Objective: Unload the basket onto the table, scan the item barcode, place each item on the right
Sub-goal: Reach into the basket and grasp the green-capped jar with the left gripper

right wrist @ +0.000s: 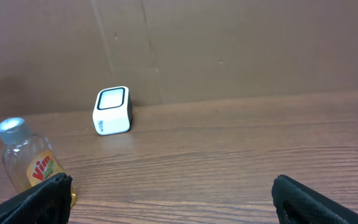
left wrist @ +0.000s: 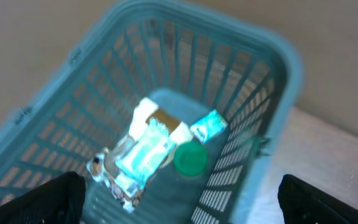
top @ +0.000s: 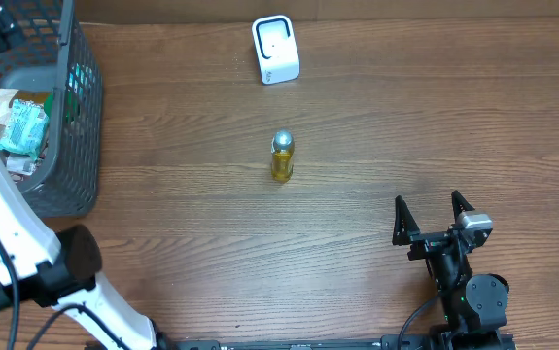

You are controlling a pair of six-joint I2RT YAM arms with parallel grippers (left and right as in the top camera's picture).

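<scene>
Basket (top: pixel 77 146), far left: left gripper (left wrist: pixel 179 200) hangs above it, jaws spread, empty; poss. mesh snag. Right gripper (top: pixel 428 208), near right, likewise spread, empty. Scanner (top: pixel 275 49) far ctr. Bottle (top: pixel 281 157) upright mid-table, narrow: off-ctr pinch likely topples it; label facing away from scanner = no read.

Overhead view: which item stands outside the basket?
The yellow bottle with the silver cap, upright on the table; the other packets lie inside the basket.
</scene>
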